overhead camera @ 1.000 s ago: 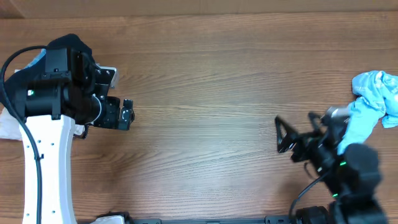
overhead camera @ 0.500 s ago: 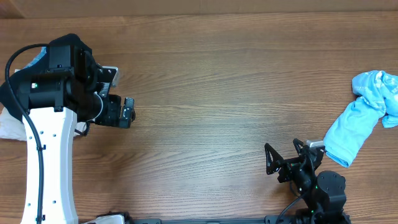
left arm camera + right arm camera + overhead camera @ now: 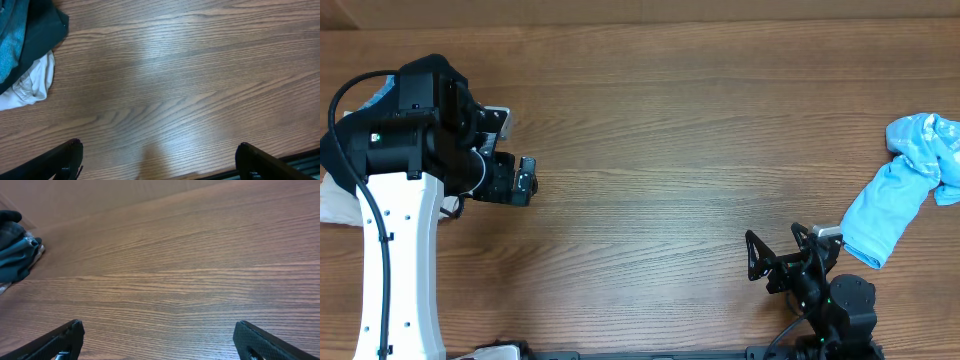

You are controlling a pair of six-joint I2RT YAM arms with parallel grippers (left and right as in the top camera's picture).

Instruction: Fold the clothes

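Fingers [image 3: 67, 160] of left gripper [image 3: 527, 180] and right gripper [image 3: 775, 250] stand wide open, holding nothing, ready to grab the soft black, blue and white clothes pile [image 3: 40, 30] at left or crumpled light-blue cloth [image 3: 890, 210] at right.

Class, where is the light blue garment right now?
In the overhead view, the light blue garment lies crumpled at the table's right edge, just right of the open right hand.

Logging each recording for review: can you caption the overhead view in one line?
Left end effector and right end effector open, empty; light blue garment crumpled at table right edge.
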